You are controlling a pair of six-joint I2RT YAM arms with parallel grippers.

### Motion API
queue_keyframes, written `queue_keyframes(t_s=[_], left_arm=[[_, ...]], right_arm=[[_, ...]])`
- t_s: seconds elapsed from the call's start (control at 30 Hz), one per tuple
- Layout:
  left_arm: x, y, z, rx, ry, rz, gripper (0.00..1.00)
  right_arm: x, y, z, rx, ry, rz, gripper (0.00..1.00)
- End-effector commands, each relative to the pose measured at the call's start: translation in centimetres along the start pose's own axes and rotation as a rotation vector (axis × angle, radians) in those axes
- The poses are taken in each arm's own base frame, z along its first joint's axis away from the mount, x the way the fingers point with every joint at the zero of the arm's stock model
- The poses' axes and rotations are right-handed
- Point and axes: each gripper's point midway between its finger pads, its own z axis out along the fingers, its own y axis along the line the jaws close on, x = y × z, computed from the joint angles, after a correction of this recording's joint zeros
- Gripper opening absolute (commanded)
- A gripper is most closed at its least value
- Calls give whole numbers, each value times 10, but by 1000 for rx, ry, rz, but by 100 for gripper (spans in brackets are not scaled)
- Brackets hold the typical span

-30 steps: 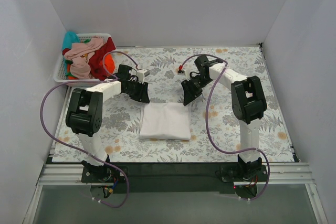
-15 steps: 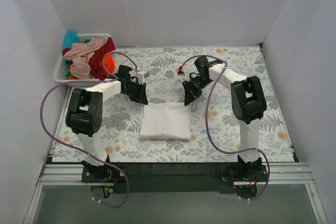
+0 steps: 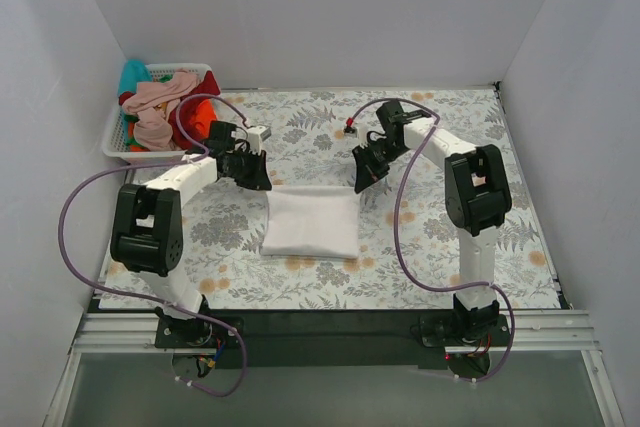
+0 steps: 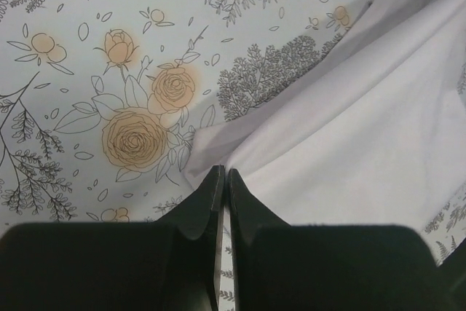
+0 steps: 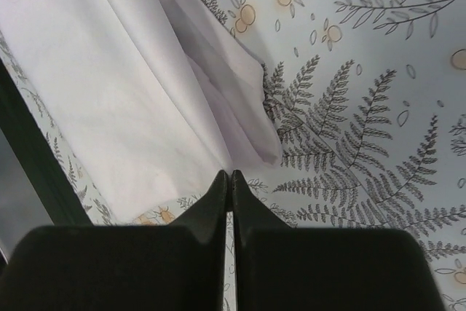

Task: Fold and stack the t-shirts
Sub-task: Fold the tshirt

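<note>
Lying folded at the middle of the table, the white t-shirt is taken at its two far corners. The left end effector is closed on the far-left corner and the right end effector on the far-right, though how much cloth is pinched is hard to judge. The shirt extends from both toward the arm bases. The other shirts are heaped in the basket, nearer the left arm.

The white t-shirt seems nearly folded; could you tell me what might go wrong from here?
The left gripper and right gripper appear to pinch the white t-shirt only at its far edge, so it may slip out. Loose layers beside the right gripper could splay open if dragged.
</note>
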Motion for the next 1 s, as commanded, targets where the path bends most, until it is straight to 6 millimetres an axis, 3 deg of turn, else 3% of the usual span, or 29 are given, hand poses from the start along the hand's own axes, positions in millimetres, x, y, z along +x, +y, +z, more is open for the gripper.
queue_keyframes(t_s=[0.0, 0.27, 0.3, 0.33, 0.37, 0.43, 0.47, 0.6, 0.7, 0.8, 0.83, 0.97], left_arm=[[-5, 26, 7, -80, -15, 1, 0], [-12, 52, 27, -139, -19, -3, 0], [-14, 51, 27, -133, -22, -5, 3], [-16, 48, 26, -123, -26, -5, 15], [-22, 43, 20, -113, -47, -1, 20], [-28, 29, 13, -61, -71, -4, 29], [-38, 17, -1, -43, -105, 12, 32], [-48, -24, -34, 74, -189, 45, 42], [-33, -53, -45, 198, -180, 28, 42], [-7, -85, -50, 374, -122, -10, 42], [3, -93, -52, 421, -90, -28, 44], [44, -127, -52, 580, 4, -88, 45]], right_arm=[[-15, -26, -2, 90, -16, 0, 1], [-43, -46, 4, 120, -48, 19, 4], [-42, -47, 5, 120, -44, 25, 12], [-43, -47, 4, 123, -46, 23, 21], [-43, -47, 2, 131, -47, 25, 33], [-51, -41, -10, 147, -73, 8, 43], [-55, -37, -17, 150, -91, 7, 52], [-79, 5, -55, 101, -200, -45, 64], [-75, 49, -58, -50, -225, -55, 63], [-47, 88, -38, -188, -172, -69, 61], [-29, 94, -27, -231, -134, -37, 60], [2, 137, -1, -364, -48, -64, 45]])
